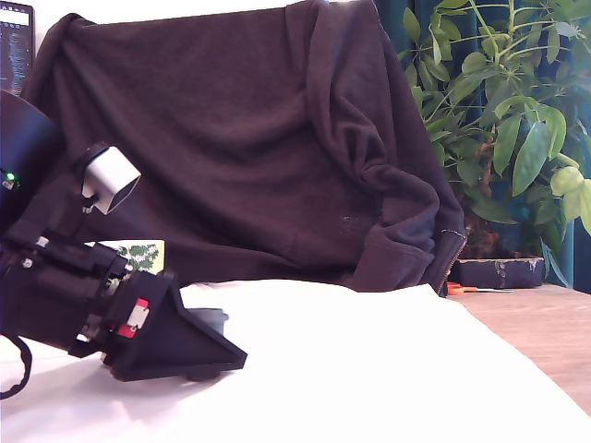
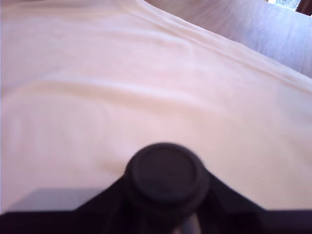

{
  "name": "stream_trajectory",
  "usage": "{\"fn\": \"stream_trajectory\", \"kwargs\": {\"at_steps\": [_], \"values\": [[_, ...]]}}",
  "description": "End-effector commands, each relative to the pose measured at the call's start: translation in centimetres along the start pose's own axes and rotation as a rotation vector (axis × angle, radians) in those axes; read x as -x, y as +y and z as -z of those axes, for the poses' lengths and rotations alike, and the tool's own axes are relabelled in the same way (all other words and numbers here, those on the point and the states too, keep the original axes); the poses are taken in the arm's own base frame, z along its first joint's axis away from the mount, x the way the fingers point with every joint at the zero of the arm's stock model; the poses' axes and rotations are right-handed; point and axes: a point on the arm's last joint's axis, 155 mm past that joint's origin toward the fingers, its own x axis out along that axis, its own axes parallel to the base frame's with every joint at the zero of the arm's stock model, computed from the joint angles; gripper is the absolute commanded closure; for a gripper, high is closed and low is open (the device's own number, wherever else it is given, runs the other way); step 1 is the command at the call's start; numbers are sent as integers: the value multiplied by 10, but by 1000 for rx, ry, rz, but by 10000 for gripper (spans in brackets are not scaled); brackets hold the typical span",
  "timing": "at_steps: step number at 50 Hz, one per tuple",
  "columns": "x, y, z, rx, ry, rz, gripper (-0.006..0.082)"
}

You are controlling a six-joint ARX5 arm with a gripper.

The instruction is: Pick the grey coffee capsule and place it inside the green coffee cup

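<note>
The grey coffee capsule (image 2: 167,174) sits between the black fingers of the gripper (image 2: 165,204), its round dark lid facing the wrist camera; the jaws are just closing on its sides. In the exterior view the gripper (image 1: 199,355) lies low on the white cloth (image 1: 388,369) at the left. The green coffee cup (image 1: 138,254) peeks out behind the arm, before a dark draped fabric (image 1: 259,138).

light: bright, soft daylight | glare: white cloth (image 1: 369,369) near washed out around my gripper (image 1: 199,355) | shadow: soft grey patch on cloth right under my gripper | exterior view: dark drape (image 1: 249,138) behind cloth loses detail | wrist view: grey coffee capsule (image 2: 165,173) blurred, cloth beyond soft, pinkish cast
</note>
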Motion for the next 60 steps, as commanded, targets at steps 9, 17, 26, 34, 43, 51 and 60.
{"fn": "stream_trajectory", "kwargs": {"at_steps": [9,17,26,34,43,51,60], "values": [[-1,0,-10,-27,-39,0,640],[5,11,-50,-95,-185,-32,639],[16,40,-89,-129,-304,-104,639],[28,72,-117,-125,-369,-175,639],[46,112,-145,-73,-441,-251,639],[62,142,-156,-8,-443,-308,639],[75,169,-147,111,-327,-369,639]]}}
